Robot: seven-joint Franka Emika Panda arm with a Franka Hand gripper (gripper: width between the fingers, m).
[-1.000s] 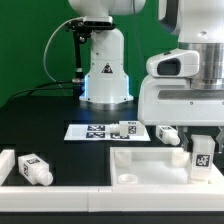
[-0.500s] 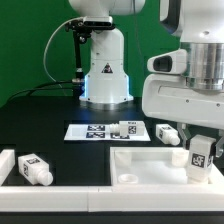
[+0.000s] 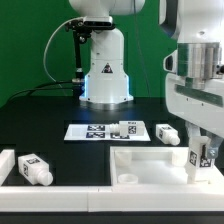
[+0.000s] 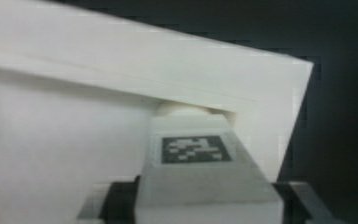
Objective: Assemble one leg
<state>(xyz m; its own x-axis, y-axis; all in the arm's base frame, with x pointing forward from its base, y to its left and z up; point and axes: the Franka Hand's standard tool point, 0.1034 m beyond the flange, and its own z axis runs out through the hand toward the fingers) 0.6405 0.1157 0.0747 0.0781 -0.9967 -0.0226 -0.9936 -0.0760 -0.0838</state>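
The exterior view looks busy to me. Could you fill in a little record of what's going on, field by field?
Arm: gripper at the exterior view's right, over the white panel
Held: the leg, upright, tag facing the camera
Jaws: closed on the leg's sides, as the wrist view shows
Loose legs: one at the exterior view's left, two by the marker board
Surface: black table

Four small white plastic stubby legs bearing black-and-white square tags are in sight: one (image 3: 202,157) in the gripper, one (image 3: 168,133) near it, one (image 3: 128,128) at the marker board, and one (image 3: 35,169) at the exterior view's left. There is one large flat white square panel (image 3: 150,166) and one thin flat white marker board (image 3: 90,132). One white robot base (image 3: 104,70) stands behind on the one black table (image 3: 40,125).
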